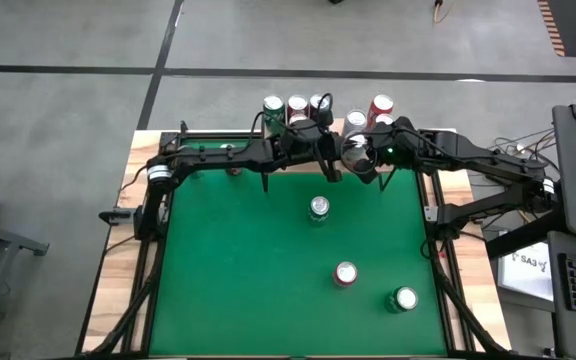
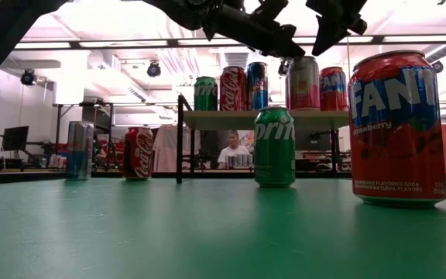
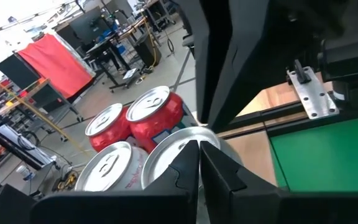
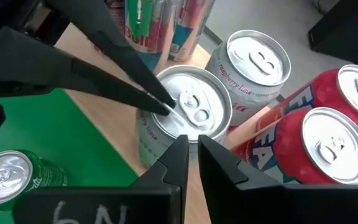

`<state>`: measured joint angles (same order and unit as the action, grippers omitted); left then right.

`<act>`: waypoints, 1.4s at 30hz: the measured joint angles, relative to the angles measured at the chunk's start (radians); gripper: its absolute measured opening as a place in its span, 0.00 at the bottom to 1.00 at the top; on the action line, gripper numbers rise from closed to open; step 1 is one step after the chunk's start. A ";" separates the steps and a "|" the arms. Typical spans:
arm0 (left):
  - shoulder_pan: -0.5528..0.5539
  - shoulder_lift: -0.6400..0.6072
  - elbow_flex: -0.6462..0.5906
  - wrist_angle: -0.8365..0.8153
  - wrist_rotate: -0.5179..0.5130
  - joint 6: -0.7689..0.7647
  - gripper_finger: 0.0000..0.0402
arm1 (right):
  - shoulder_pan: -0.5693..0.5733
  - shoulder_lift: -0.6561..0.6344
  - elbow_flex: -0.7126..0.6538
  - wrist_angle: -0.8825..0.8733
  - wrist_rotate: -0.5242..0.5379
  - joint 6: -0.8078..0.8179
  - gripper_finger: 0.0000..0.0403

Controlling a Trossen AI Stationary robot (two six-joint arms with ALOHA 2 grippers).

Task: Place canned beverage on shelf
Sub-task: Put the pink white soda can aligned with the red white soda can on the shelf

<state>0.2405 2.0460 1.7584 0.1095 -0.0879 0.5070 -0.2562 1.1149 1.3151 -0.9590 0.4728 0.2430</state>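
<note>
The shelf [image 2: 231,119] is a light wooden board on thin black legs at the table's far edge. It carries several cans, among them a silver can [image 4: 190,109] at its near side. My left gripper [image 3: 199,148] is shut, its tips over this can's lid. It also shows in the right wrist view [image 4: 166,106], coming in from the left. My right gripper [image 4: 192,149] is shut just above the same can's near rim. A Sprite can [image 1: 318,208], a red Fanta can [image 1: 345,273] and a green can [image 1: 404,298] stand upright on the green felt. My left gripper's shut fingertips [image 4: 164,104] lie on or just over the silver can's lid beside the tab [image 4: 194,107], slanting down from the table's left; I cannot tell whether they touch. The can stands upright on the shelf. My right gripper hangs over the can's rim; I cannot tell whether it touches.
On the shelf stand a green can [image 2: 205,93], a Coca-Cola can [image 2: 233,87], a dark can [image 2: 256,85], a pink-white can [image 2: 304,82] and red Fanta cans [image 4: 328,146]. A silver-blue can [image 2: 80,149] and a Coca-Cola can [image 2: 138,153] stand at the far left. A person [image 2: 231,149] sits behind the table.
</note>
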 joint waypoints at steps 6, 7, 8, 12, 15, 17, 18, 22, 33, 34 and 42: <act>-0.002 0.001 0.007 0.003 0.001 -0.003 0.00 | 0.000 0.000 0.000 0.001 0.001 -0.005 0.07; -0.002 0.002 0.008 0.002 0.001 -0.004 0.00 | 0.000 0.000 0.000 0.001 0.001 -0.005 0.07; -0.002 0.002 0.009 0.002 0.001 -0.005 0.00 | 0.000 0.000 0.000 0.003 0.001 -0.006 0.07; -0.002 0.002 0.021 -0.008 -0.004 -0.007 0.00 | 0.000 -0.002 0.018 0.008 0.002 -0.010 0.07; -0.002 -0.006 0.033 -0.035 -0.006 -0.007 0.00 | 0.000 -0.006 0.042 0.007 0.002 -0.018 0.07; -0.002 -0.014 0.040 -0.059 -0.008 -0.007 0.00 | 0.000 -0.009 0.052 0.007 0.002 -0.020 0.07; -0.002 -0.018 0.044 -0.079 -0.008 -0.007 0.00 | 0.000 -0.012 0.055 0.007 0.001 -0.020 0.07; -0.002 -0.034 0.048 -0.176 -0.009 0.005 0.00 | 0.000 -0.023 0.055 -0.002 0.001 -0.019 0.07; -0.016 -0.039 0.042 -0.367 -0.173 0.015 0.00 | 0.003 -0.032 0.053 -0.008 0.000 -0.025 0.07; -0.016 -0.039 0.043 -0.340 -0.174 0.012 0.00 | 0.003 -0.032 0.052 -0.008 0.000 -0.026 0.07; -0.016 -0.036 0.045 -0.329 -0.191 0.005 0.00 | 0.003 -0.032 0.020 0.018 -0.244 -0.033 0.07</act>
<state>0.2241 2.0098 1.8034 -0.2194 -0.2790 0.5117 -0.2527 1.0824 1.3351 -0.9410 0.2284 0.2100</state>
